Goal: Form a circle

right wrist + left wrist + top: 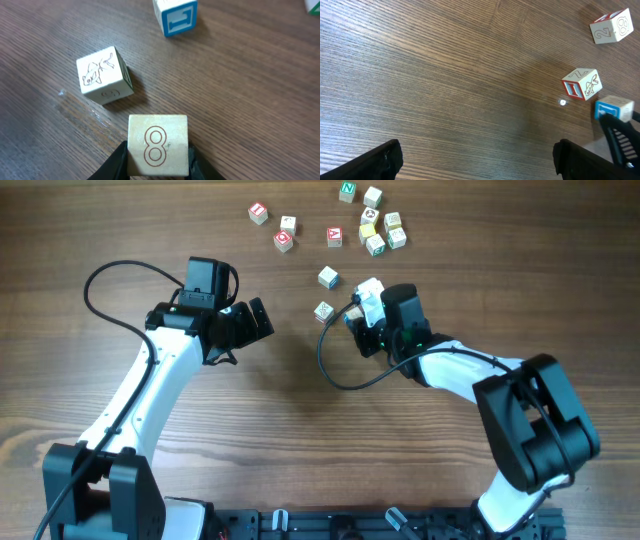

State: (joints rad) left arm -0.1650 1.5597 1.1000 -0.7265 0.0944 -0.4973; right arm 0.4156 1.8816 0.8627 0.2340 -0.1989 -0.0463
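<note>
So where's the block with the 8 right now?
The 8 block sits bottom centre of the right wrist view, gripped by the right gripper, near the animal-drawing block.

overhead, we look straight down on the whole table [300, 410] from afar. our left wrist view faces down, close over the table, with cubes [581, 84] at its right edge. our right wrist view hugs an 8 cube [158, 145], which overhead also shows.
</note>
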